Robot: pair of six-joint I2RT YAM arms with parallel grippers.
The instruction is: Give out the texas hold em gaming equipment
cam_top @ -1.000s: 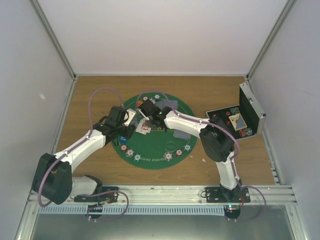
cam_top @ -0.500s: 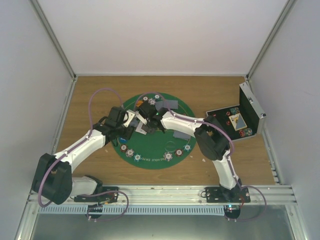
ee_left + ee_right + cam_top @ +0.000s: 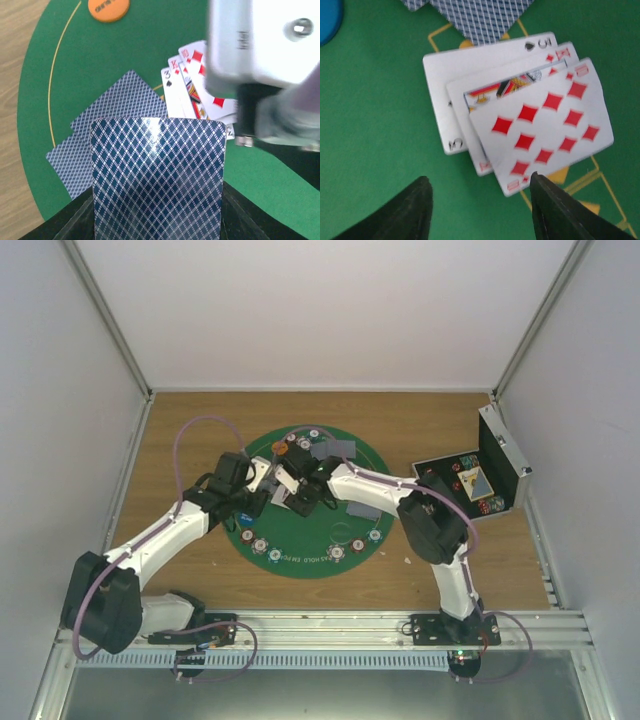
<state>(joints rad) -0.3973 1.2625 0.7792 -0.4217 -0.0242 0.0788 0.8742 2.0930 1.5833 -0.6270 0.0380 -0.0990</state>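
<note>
Three face-up playing cards [image 3: 520, 110] lie fanned on the round green felt mat [image 3: 370, 125]. Right pincer [image 3: 480, 210] hovers wide and empty above; left pincer [image 3: 157, 225] clamps a blue-backed card [image 3: 157, 170]. Next, I reckon: lay it beside the fan.

The right gripper [image 3: 479, 182] has left the far part of the green mat [image 3: 370, 125] and come nearer to the middle. Now it hangs just over the fan of face-up cards [image 3: 485, 100]. Its fingers [image 3: 420, 210], closed a moment ago, now stand apart. The ten of diamonds [image 3: 545, 125] lies free on top of the fan.
</note>
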